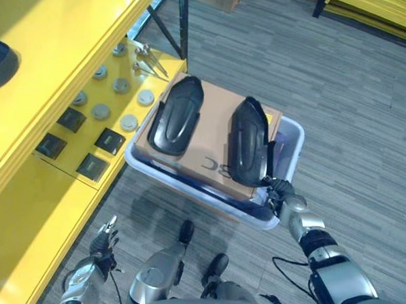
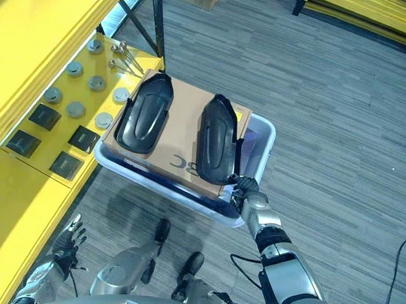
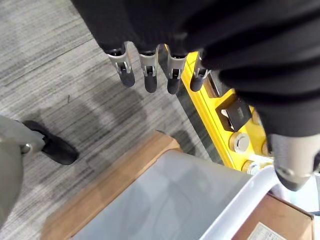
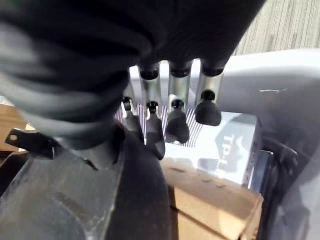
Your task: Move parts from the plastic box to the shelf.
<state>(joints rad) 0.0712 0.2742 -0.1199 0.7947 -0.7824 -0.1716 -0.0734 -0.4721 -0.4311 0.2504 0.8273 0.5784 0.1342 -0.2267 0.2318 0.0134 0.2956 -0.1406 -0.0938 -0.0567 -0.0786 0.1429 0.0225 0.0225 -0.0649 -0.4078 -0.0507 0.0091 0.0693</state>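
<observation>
Black part [image 1: 249, 141], right hand [image 4: 165, 120] fingers curled on it

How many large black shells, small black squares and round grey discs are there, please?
Large black shells: 2
Small black squares: 4
Round grey discs: 7
Total: 13

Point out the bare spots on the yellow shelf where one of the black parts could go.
The lower yellow shelf is bare nearest the robot, from the black square pads back toward the left hand. Further along it is crowded: pads, then grey round discs, then metal tools by the plastic box.
</observation>
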